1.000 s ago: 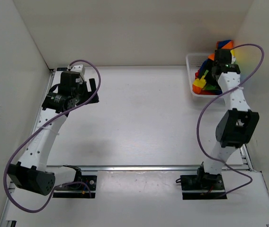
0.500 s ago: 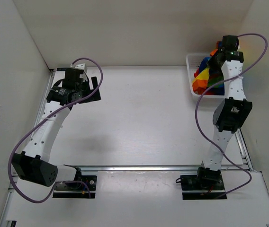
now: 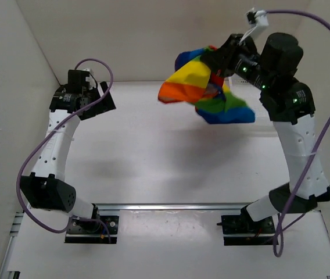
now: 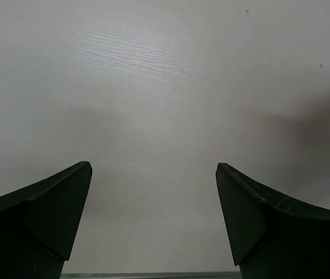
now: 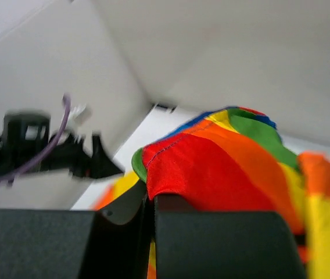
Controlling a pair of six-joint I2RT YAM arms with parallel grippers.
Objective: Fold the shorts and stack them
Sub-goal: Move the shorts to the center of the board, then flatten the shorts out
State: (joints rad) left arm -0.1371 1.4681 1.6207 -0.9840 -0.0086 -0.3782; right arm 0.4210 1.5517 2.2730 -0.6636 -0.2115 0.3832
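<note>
Showing much of the right gripper (image 3: 217, 65) in front of bunched cloth in the overhead view; from the wrist camera, showing both black fingers (image 5: 223, 244) pressed together on a red fold of the shorts (image 5: 211, 174). Blurred only in the cloth's outer parts in that wrist view, so no telling the weave, only one stitched edge along the red panel. Hanging clear of the white table (image 3: 153, 157), up over its far right part, crumpled into a loose bundle of soft, limp fabric with broad stripes of red, orange, yellow, green and blue. Full outline lost in the folds; waistband and leg openings impossible to tell apart. Over at the far left, well apart from the cloth, left gripper (image 3: 98, 97) with two dark wedge-shaped fingers spread wide above bare, matte, faintly grained table surface; finger bases cut off by the lower frame edge.
</note>
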